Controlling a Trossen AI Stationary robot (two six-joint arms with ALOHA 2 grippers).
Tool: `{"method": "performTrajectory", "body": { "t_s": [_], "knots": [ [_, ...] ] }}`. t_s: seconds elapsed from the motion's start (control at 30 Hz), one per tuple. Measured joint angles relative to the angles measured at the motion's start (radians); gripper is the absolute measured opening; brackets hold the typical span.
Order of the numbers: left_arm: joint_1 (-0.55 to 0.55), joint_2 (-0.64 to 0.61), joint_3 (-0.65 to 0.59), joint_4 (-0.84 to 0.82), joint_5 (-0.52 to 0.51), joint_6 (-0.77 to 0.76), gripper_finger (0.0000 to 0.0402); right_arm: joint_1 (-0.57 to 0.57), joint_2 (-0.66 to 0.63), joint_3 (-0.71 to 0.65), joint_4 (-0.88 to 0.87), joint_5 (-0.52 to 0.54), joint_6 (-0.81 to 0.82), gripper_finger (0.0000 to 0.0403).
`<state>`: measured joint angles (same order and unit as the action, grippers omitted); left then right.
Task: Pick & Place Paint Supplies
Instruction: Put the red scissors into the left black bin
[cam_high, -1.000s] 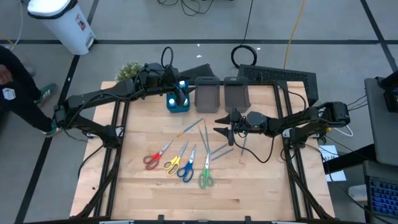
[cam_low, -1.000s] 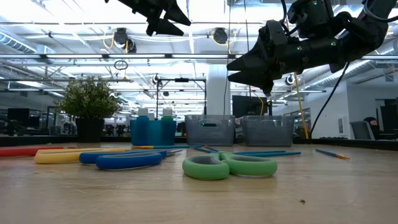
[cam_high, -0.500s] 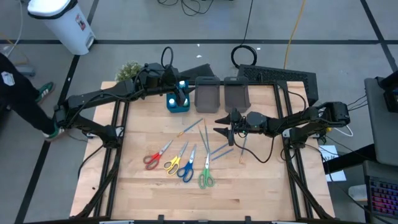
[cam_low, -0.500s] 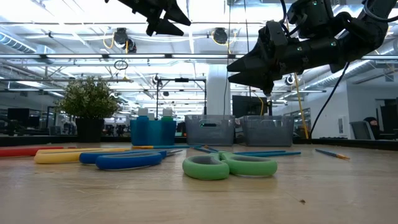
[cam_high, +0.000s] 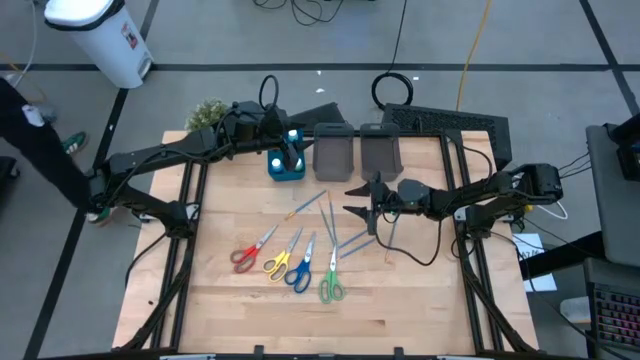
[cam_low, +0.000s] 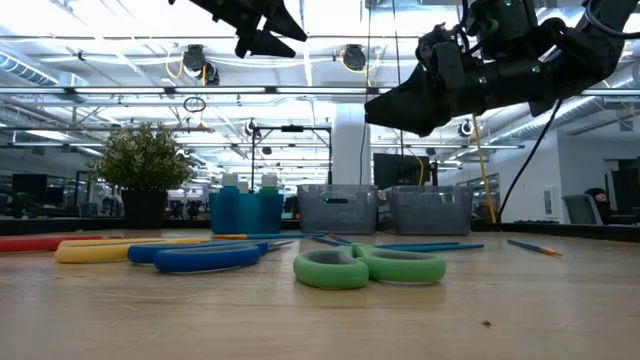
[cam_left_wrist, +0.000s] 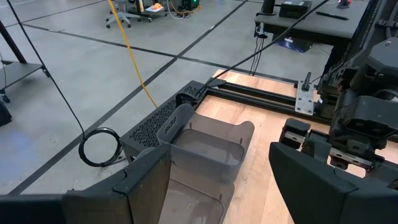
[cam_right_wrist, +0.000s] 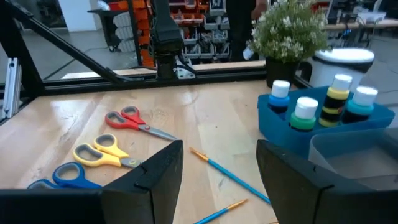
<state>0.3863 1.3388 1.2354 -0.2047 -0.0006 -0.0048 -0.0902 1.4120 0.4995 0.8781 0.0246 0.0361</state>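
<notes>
Right tool has rolled slightly, open and empty, above brushes.

L arm reaches across far side of bench, left tool fingers apart. R arm mid-bench, right tool raised, fingers apart.
</notes>
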Motion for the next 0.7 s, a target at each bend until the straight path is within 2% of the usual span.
{"method": "performTrajectory", "body": {
  "t_s": [0.37,0.53,0.6,0.7],
  "knots": [
    [-0.002,0.000,0.000,0.037,0.000,-0.008,0.0280,0.000,0.000,0.000,0.028,0.000,-0.029,0.0196],
    [-0.016,0.003,0.000,0.079,0.002,-0.121,0.0280,0.000,0.000,0.000,0.044,0.000,-0.030,0.0196],
    [-0.024,0.003,0.000,0.035,0.046,-0.163,0.0280,0.000,0.000,0.000,0.042,0.000,-0.030,0.0196],
    [-0.049,0.003,0.000,-0.076,0.183,-0.141,0.0280,0.000,0.000,0.000,0.036,0.000,-0.030,0.0196]
  ]
}}
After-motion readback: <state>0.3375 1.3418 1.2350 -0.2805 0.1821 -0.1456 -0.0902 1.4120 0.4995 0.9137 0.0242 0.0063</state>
